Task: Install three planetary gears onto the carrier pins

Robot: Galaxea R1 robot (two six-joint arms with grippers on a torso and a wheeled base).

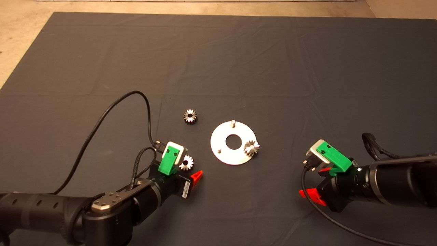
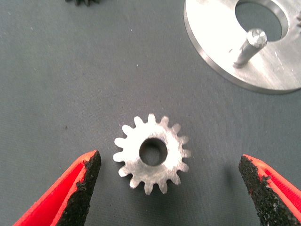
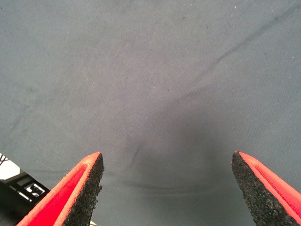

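Observation:
The silver disc (image 1: 223, 136) lies mid-mat with three carrier pins. One planetary gear (image 1: 251, 148) sits on the pin nearest the right arm. The other two pins (image 1: 233, 122) (image 1: 219, 150) are bare. A second gear (image 1: 190, 116) lies loose on the mat beyond the disc's left side. The third gear (image 1: 186, 162) (image 2: 152, 153) lies flat on the mat between the open fingers (image 2: 84, 183) of my left gripper (image 1: 188, 168) (image 2: 169, 159), untouched by either pad. A bare pin (image 2: 251, 44) and the disc's rim (image 2: 211, 52) show just beyond it. My right gripper (image 1: 312, 182) (image 3: 167, 155) stands open over bare mat to the right of the disc.
The dark mat (image 1: 273, 68) stretches wide behind the parts, with pale floor (image 1: 20, 37) past its far left corner. A black cable (image 1: 102, 116) loops from the left wrist over the mat.

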